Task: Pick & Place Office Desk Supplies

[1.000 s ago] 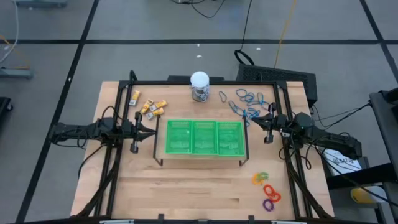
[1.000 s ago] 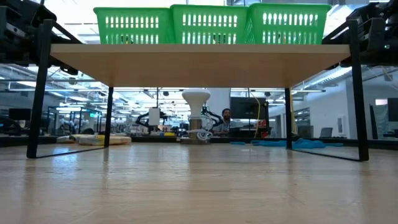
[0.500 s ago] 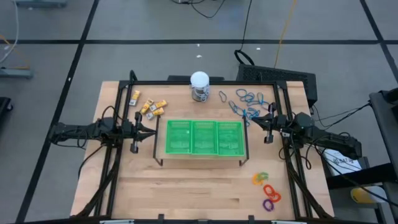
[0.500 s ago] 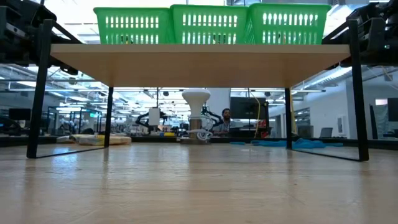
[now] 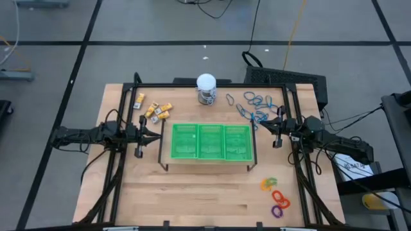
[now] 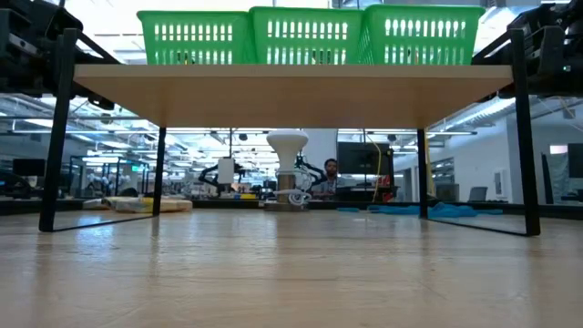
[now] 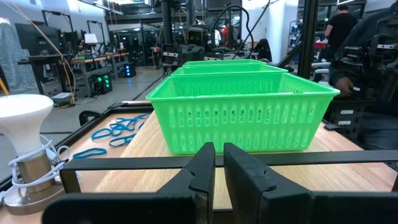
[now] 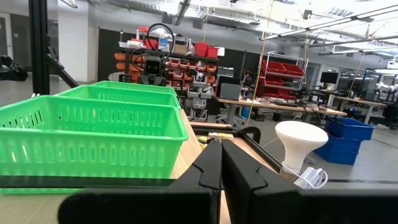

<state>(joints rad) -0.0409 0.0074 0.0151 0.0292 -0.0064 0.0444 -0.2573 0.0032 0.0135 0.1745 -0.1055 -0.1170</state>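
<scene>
Thin blue and grey loops lie on the table at the far right. Small yellow-and-white blocky pieces lie at the far left. Orange, purple and green rings lie at the near right. A green three-compartment tray stands on a raised wooden shelf at the middle. My left gripper hovers slightly open just left of the tray, pointing level at it. My right gripper hovers shut just right of the tray. Both hold nothing.
A white-topped lamp stands at the far middle, with loops around its base. The shelf stands on black legs, with free tabletop under it. A black frame borders the table. People show in the room behind.
</scene>
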